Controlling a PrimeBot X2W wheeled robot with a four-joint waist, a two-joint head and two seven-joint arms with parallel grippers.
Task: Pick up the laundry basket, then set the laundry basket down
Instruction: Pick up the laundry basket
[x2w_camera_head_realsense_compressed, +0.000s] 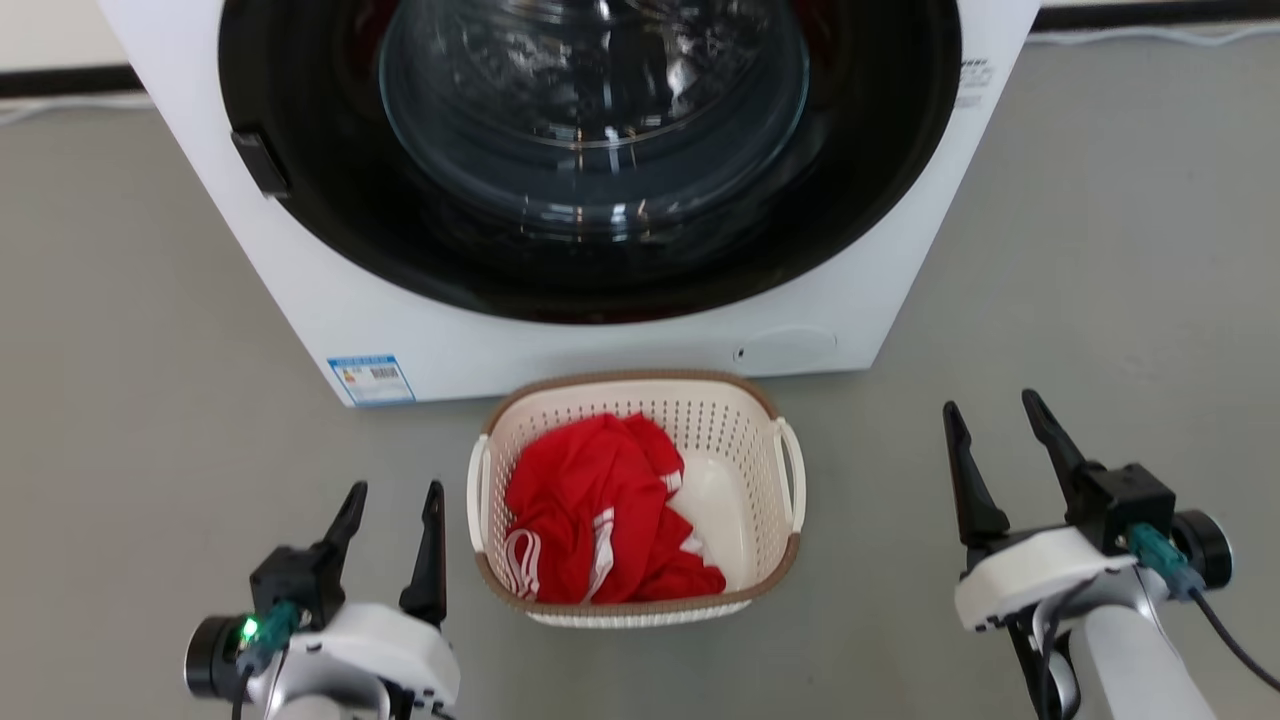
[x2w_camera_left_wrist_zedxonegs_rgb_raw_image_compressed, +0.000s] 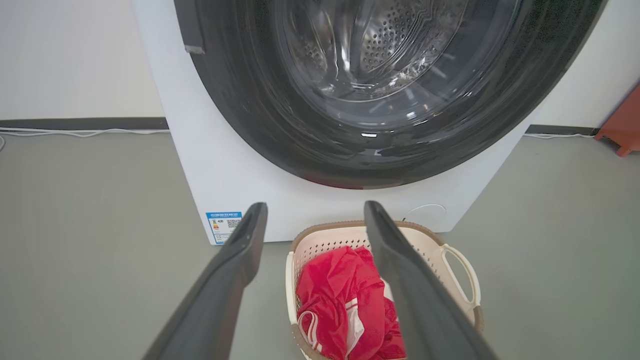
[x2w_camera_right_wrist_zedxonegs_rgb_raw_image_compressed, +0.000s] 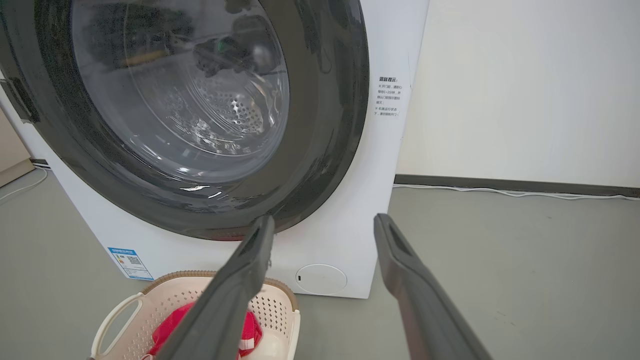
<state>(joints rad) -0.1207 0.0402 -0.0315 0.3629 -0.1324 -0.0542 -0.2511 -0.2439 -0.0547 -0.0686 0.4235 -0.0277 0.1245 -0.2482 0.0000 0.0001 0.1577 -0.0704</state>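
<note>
head camera looks down; low wrist cameras face forward, sharing washing machine (x2w_camera_head_realsense_compressed: 600, 345) and laundry basket (x2w_camera_head_realsense_compressed: 722, 420).

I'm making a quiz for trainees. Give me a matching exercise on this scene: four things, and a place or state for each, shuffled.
1 cream-white perforated plastic laundry basket
2 crumpled red garment
3 blue label sticker
4 left gripper

A open, empty
B inside the basket
C on the grey floor
D on the white washing machine

Pairs: 1-C, 2-B, 3-D, 4-A
</note>
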